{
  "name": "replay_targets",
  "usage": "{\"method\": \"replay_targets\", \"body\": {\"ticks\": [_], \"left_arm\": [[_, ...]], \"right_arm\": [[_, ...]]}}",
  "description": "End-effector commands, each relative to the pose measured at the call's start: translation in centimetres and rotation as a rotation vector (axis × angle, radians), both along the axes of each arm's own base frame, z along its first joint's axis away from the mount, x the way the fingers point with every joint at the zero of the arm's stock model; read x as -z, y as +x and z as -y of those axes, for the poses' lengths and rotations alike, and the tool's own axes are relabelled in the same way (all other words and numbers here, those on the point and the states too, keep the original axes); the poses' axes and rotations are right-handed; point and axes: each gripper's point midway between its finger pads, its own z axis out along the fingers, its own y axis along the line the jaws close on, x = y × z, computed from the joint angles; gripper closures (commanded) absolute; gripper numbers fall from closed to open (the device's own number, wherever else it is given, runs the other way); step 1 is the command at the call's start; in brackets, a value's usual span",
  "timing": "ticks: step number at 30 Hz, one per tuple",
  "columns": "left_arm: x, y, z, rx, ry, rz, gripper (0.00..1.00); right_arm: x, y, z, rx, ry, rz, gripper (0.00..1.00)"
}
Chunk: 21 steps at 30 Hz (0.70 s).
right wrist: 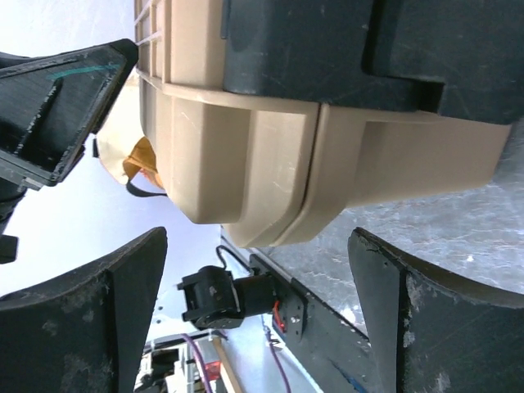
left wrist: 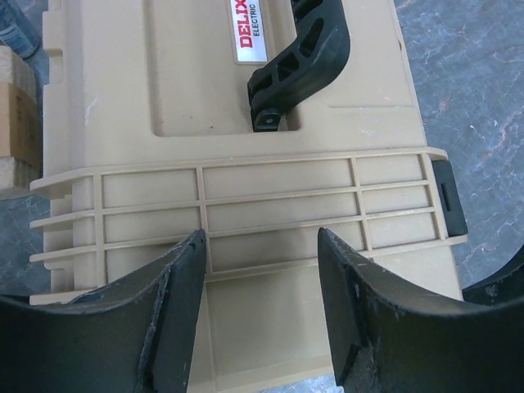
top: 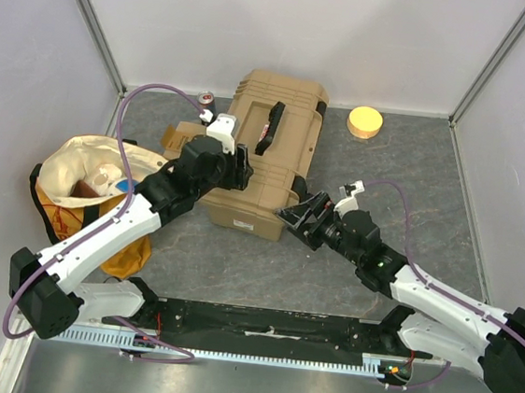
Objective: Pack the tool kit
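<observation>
At the back of the grey desk (top: 385, 191) sits the tan toolbox (top: 295, 106), lid down so its inside is hidden, black handle (top: 271, 127) standing up on top. The left hand (top: 239, 168) hangs over the lid's ribbed near edge, fingers apart and gripping nothing; whether they touch the lid cannot be told. The right hand (top: 302, 218) is at the box's near right corner, fingers spread wide with the corner just ahead of them, unclamped. The left arm partly covers a cardboard box (top: 179, 138). In the cloth bag (top: 87, 164), the contents are hard to make out.
</observation>
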Motion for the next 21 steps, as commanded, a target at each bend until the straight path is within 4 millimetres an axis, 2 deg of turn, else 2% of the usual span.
{"method": "replay_targets", "body": {"ticks": [1, 7, 11, 13, 15, 18, 21], "left_arm": [[9.0, -6.4, 0.8, 0.128, 0.103, -0.382, 0.39], [7.1, -6.0, 0.3, 0.113, 0.107, -0.336, 0.35], [4.6, -5.6, 0.3, 0.116, 0.093, -0.284, 0.32], [2.4, -5.2, 0.5, 0.123, 0.078, -0.24, 0.3], [0.5, -4.9, 0.5, 0.124, 0.07, -0.202, 0.29], [-2.1, -4.5, 0.2, 0.119, 0.067, -0.149, 0.28], [-3.6, -4.3, -0.9, 0.079, 0.079, -0.116, 0.28]], "right_arm": [[-0.4, 0.8, 2.0, 0.073, -0.104, 0.065, 0.02], [0.5, 0.9, 6.2, 0.186, -0.264, 0.104, 0.02], [-1.2, 1.1, 10.0, 0.3, -0.383, 0.174, 0.09], [-2.0, 1.5, 12.2, 0.369, -0.474, 0.196, 0.16], [-2.3, 2.0, 13.5, 0.398, -0.579, 0.212, 0.23], [-2.4, 2.7, 14.7, 0.405, -0.744, 0.225, 0.45], [-2.1, 3.5, 15.1, 0.395, -0.863, 0.214, 0.66]]}}
